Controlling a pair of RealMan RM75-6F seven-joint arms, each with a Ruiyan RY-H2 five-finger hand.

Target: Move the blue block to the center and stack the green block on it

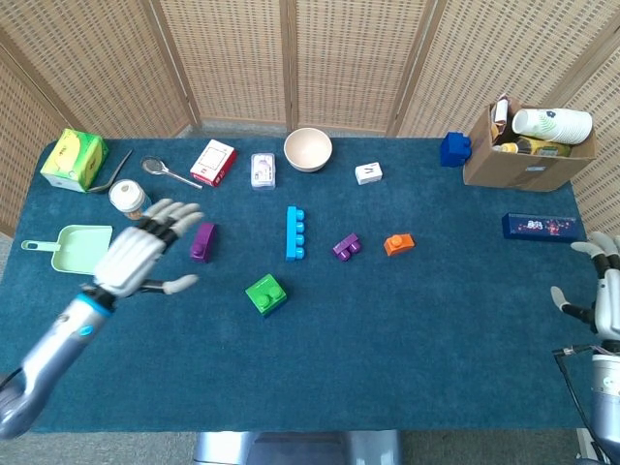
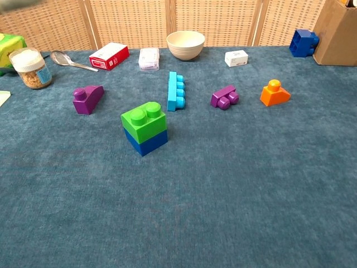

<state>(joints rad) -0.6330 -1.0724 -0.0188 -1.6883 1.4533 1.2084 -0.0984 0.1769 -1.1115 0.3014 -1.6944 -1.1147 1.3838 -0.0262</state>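
Observation:
A green block point(image 1: 264, 292) point(image 2: 143, 120) sits stacked on a blue block point(image 2: 146, 141) near the middle of the blue-cloth table point(image 1: 387, 329). My left hand point(image 1: 138, 256) hovers open with fingers spread at the left side, well away from the stack and holding nothing. It barely shows in the chest view. My right hand point(image 1: 603, 295) is at the table's right edge, fingers apart, empty.
A cyan bar point(image 1: 294, 232), purple bricks point(image 1: 202, 240) point(image 1: 346, 246) and an orange piece point(image 1: 398, 243) lie around the stack. A bowl point(image 1: 308, 148), small boxes, spoon, jar point(image 1: 128, 199) and green dustpan point(image 1: 79, 248) stand at back and left. A cardboard box point(image 1: 528, 145) and dark blue brick point(image 1: 454, 147) sit back right.

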